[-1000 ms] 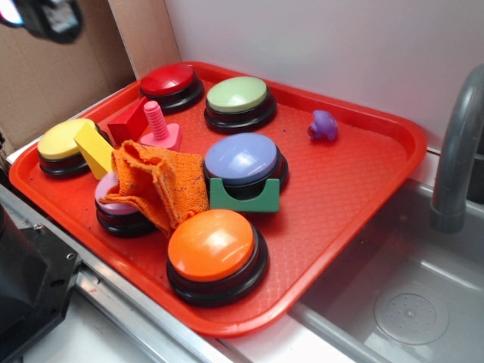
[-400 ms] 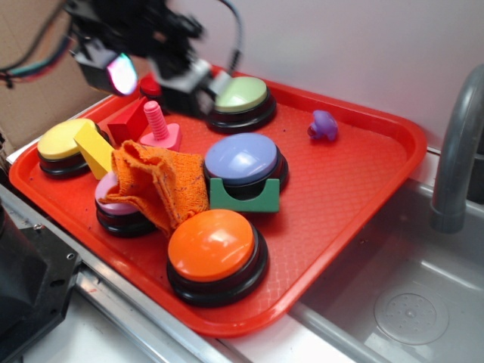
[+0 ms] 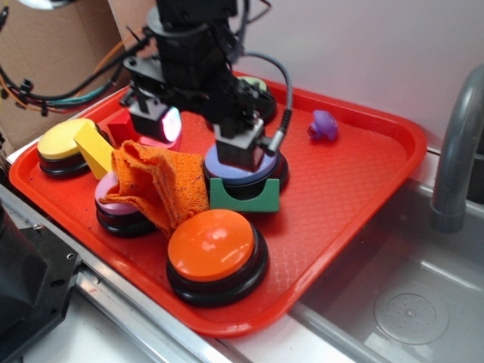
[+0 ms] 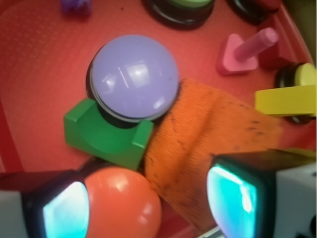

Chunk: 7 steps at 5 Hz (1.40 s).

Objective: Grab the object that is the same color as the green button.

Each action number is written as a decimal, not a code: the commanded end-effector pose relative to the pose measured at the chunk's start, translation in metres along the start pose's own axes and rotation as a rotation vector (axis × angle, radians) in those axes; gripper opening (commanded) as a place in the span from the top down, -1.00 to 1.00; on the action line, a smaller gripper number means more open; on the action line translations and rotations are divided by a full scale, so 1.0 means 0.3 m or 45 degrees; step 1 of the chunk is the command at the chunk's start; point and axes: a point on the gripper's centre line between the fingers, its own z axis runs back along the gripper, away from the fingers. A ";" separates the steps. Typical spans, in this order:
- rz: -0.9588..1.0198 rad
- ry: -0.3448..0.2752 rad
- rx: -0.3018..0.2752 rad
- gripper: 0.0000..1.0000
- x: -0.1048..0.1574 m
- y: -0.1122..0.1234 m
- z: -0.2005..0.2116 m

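Note:
The dark green arch block [image 3: 243, 195] lies on the red tray [image 3: 348, 189] and leans against the front of a lilac button [image 4: 133, 77]. In the wrist view the block [image 4: 106, 136] is just ahead and left of the jaws. The pale green button [image 3: 257, 83] is mostly hidden behind the arm; only a sliver of it shows at the top of the wrist view [image 4: 190, 2]. My gripper [image 3: 203, 140] hovers over the lilac button and the orange cloth [image 3: 155, 181], above the block. It is open and empty [image 4: 151, 206].
An orange button [image 3: 212, 246] sits at the tray's front. A yellow button [image 3: 60, 140] and a yellow block [image 3: 94, 147] are at the left. A pink bolt [image 4: 247, 49] and a small purple toy [image 3: 324, 125] lie further back. A sink [image 3: 408, 302] and faucet [image 3: 457, 151] are on the right.
The arm has swept in from the upper left and come down over the tray's middle, now covering the red and green buttons. Nothing on the tray has moved.

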 end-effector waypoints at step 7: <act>0.202 0.080 -0.132 0.80 0.070 0.018 -0.176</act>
